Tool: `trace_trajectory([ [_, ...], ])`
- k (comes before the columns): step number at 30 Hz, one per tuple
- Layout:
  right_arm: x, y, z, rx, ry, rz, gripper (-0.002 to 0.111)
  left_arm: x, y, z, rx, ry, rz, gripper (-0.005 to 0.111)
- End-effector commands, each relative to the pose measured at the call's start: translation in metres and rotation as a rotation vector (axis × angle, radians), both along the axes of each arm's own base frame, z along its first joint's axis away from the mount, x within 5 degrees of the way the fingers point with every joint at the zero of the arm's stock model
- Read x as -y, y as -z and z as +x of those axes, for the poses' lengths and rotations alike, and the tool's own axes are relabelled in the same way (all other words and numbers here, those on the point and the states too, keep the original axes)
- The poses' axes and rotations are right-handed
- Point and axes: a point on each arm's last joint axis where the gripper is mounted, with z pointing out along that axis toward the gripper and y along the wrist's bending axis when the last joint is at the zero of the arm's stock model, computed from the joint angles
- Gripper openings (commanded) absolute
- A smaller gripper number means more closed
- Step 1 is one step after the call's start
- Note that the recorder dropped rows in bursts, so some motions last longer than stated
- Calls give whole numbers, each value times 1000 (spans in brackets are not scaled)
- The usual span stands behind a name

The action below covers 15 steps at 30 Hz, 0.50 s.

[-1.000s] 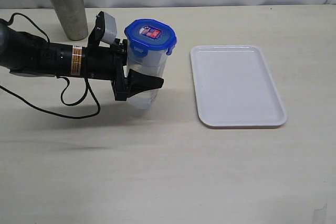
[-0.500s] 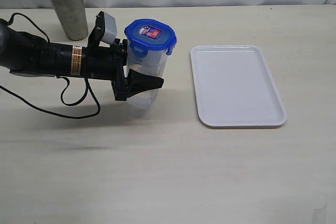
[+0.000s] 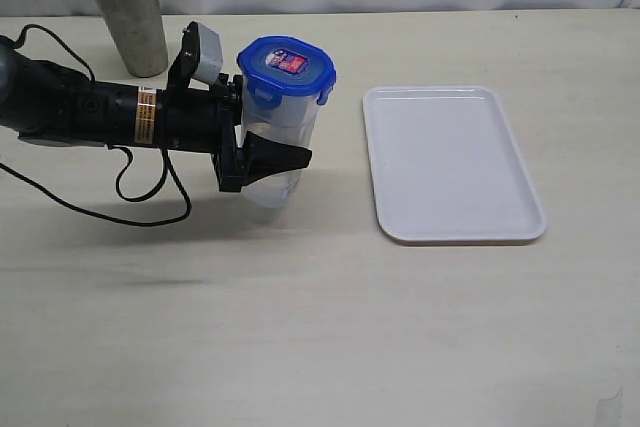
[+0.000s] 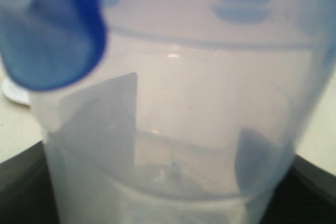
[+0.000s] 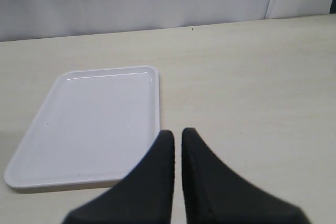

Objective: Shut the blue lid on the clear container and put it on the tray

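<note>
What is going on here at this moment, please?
The left hand grips the clear container around its body and holds it upright, apart from the tray. The blue lid sits on top of the container, which is not yet on the tray. The right hand is shut and holds nothing. A steel cup stands behind the left arm.

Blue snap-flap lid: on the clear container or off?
On: the round blue plastic lid caps the tall clear plastic container. Snapped shut or just resting: cannot tell.
</note>
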Motion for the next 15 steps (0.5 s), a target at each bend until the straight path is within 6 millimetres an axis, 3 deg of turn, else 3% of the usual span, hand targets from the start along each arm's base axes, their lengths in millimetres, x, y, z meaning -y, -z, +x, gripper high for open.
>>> trace_trajectory([
  [1, 1, 0, 0, 16, 9, -6, 5, 1, -12, 2, 14, -9, -58, 0],
  [15, 2, 0, 0, 10, 13, -49, 5, 1, -11, 1, 17, 8, -48, 0],
])
